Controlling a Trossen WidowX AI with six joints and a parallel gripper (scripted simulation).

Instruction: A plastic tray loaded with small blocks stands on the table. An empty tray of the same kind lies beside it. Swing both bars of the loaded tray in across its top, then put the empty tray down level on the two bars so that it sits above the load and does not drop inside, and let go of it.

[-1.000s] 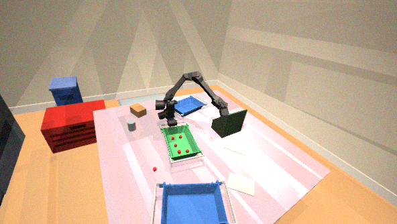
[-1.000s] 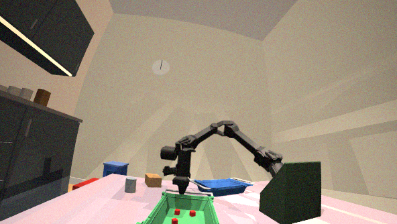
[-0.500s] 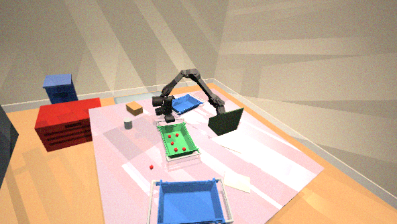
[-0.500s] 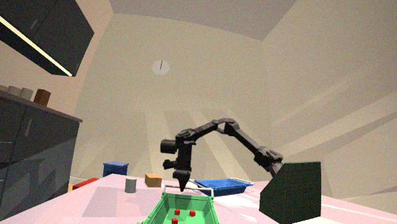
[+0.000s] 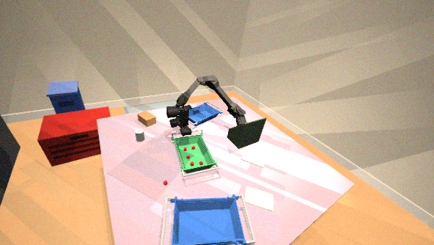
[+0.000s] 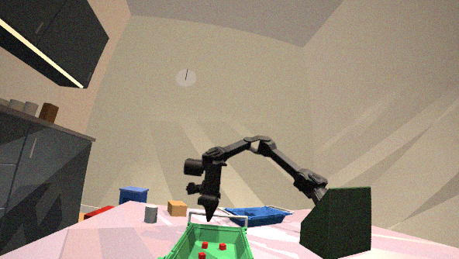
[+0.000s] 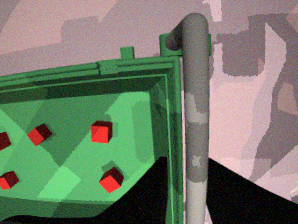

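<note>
Left of the top view's middle, a grey cup (image 5: 139,135) (image 6: 151,214) stands near my gripper (image 5: 186,133) (image 6: 209,220) (image 7: 185,160). My fingers stand narrowly apart, straddling the end bar (image 6: 232,215) (image 7: 196,115) in the wrist view; contact I can't tell. Centrally, the green tray (image 5: 207,149) (image 6: 217,231) (image 7: 135,107) holds red blocks (image 5: 188,156) (image 6: 222,246) (image 7: 101,132). Slightly right, one blue tray (image 5: 205,114) (image 6: 260,218) lies behind, another (image 5: 207,220) at bottom centre.

Operator, below your end effector (image 5: 186,133) (image 6: 209,220) (image 7: 182,163), the green tray (image 5: 196,153) (image 6: 217,233) (image 7: 100,67) looks like smooth plastic. Its pale bar (image 5: 199,172) (image 6: 229,216) (image 7: 196,100) beside your fingertips reads as smooth, matt metal or plastic; you can't tell which. The arm (image 5: 225,96) (image 6: 284,162) looks dark and satin.
</note>
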